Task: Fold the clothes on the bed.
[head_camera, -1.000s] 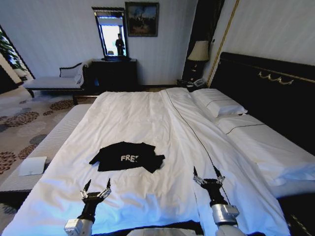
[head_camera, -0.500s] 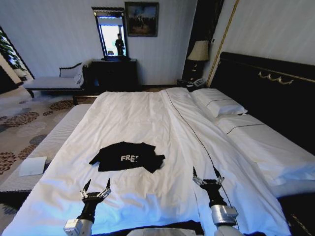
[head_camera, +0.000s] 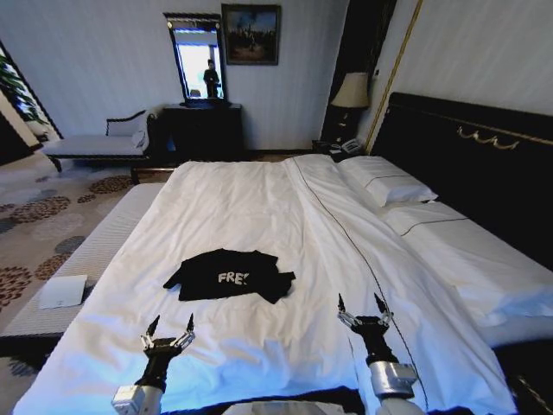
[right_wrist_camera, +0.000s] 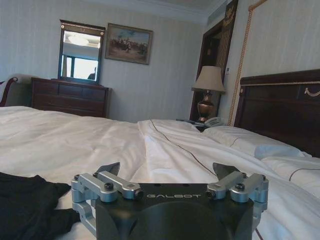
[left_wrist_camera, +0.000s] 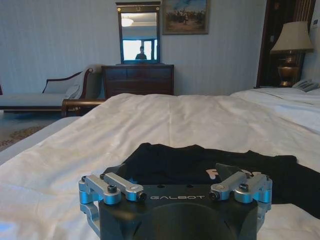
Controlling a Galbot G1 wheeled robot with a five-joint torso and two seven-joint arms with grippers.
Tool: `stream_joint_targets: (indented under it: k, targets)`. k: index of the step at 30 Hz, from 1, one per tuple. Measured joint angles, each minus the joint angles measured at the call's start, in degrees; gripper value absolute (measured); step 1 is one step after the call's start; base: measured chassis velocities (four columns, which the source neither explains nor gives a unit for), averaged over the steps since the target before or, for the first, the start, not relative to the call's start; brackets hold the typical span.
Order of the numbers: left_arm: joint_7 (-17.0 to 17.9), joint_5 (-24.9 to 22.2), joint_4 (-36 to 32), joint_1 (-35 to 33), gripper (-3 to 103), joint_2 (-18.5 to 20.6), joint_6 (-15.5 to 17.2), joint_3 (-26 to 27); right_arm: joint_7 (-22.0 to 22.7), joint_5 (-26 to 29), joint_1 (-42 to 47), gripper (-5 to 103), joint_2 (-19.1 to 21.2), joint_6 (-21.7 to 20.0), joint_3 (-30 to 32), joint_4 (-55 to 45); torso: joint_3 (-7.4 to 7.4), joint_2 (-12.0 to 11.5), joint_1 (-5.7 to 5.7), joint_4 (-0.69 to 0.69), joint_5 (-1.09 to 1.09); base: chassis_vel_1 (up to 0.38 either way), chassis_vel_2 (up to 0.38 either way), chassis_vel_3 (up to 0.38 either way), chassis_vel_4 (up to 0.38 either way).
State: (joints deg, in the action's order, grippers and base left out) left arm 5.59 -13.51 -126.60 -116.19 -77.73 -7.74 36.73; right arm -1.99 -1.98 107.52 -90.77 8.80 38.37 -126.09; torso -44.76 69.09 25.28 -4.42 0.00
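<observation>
On the near left, the left claw [head_camera: 168, 333] hangs low over the near side of the bed [head_camera: 259, 207], its two fingers spread apart and holding nothing, pointed across the mattress towards the T-shirt [head_camera: 230, 275]. From that wrist the black cloth [left_wrist_camera: 210, 165] sits just beyond the fingertips, so the arm looks poised to reach the near hem. The shirt itself lies on the white duvet, a little left of the bed's middle line, rumpled and partly doubled over, with its white chest lettering facing up; the sleeves are bunched rather than laid flat, so I would say folding has barely begun. To the right, the right claw [head_camera: 363, 311] hovers at about the same height, also spread wide and empty, clear of the shirt's right edge and above the dark seam running up the bedding. The pillows [head_camera: 384, 179] and dark headboard [head_camera: 467, 164] lie farther right.
</observation>
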Motion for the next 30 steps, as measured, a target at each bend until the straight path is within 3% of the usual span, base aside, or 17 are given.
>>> stream_joint_targets:
  k: [30]
  targets:
    - [0.0,-0.2,0.0,-0.2,100,0.0,-0.2,0.3,-0.2,-1.8,0.7,100,-1.3,0.3,-1.6,-0.2,0.00,0.0,0.00,0.00,0.00,0.000,0.000,0.000,0.000]
